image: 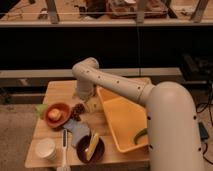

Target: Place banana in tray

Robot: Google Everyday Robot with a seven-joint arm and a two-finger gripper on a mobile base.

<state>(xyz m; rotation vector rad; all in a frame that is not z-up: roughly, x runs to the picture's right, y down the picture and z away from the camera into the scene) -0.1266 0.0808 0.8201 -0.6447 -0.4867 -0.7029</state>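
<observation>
Okay, the white arm [115,85] reaches over the wooden table [57,90] from the right, bends at its elbow and drops straight down. The gripper [91,104] hangs at the tray's near-left corner, well above the tabletop; from this angle I cannot tell whether it is open or closed, and nothing shows in its grasp.

The banana [93,145] lies in the dark round bowl [79,149] at the front edge of the table, tilted, with one end propped on the bowl's rim. That puts it well in front of the gripper and apart from it, with a grey-blue cloth [75,129] between the two.

The tray [122,117], a big yellow-orange bin, sits just right of the gripper, angled across the table. A green curved pepper-like object [141,136] rests against its near-right wall.

Over on the left, a red-orange bowl [64,107] holds something round and orange. A dark clump [78,111] sits between that bowl and the gripper. A white cup [46,148] stands at the front-left corner, and a white utensil [64,147] lies between it and the dark bowl.
</observation>
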